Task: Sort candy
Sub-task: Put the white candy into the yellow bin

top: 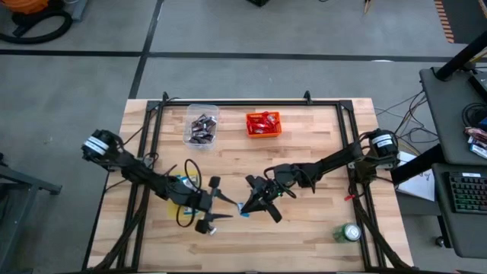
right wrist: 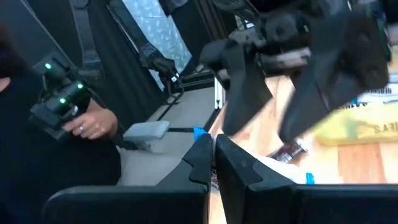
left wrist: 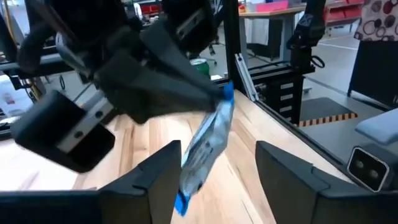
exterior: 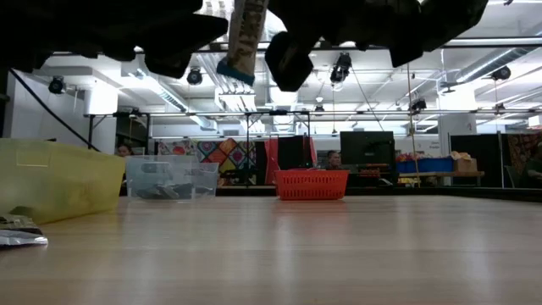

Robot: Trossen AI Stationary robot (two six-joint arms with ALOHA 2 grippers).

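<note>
A blue-and-white candy bar point(left wrist: 205, 146) hangs in my right gripper point(top: 247, 204) over the table's middle. In the left wrist view it hangs between the two fingers of my open left gripper point(left wrist: 217, 149). Whether those fingers touch the bar, I cannot tell. My left gripper point(top: 227, 207) faces the right one from the table's left, just past the yellow bin point(top: 181, 190). Dark candies lie in the clear bin point(top: 202, 125) and red ones in the orange bin point(top: 263, 123). In the low view the bar point(exterior: 246, 34) hangs high above the tabletop. My right gripper pinches the bar between its two shut fingers point(right wrist: 202, 155), at the bar's upper blue crimped end point(left wrist: 227, 93). It comes from the table's right, slanting down. The bar hangs tilted below the fingers, its lower blue end point(left wrist: 180, 202) free and lifted clear of the table.
A green can point(top: 350, 232) stands near the table's near right corner. A dark wrapped candy point(right wrist: 286, 151) lies on the wood beside the yellow bin point(right wrist: 360, 127), and a silver wrapper point(exterior: 17, 237) lies at the low view's left. A person's hand point(right wrist: 87, 124) holds a controller beyond the table.
</note>
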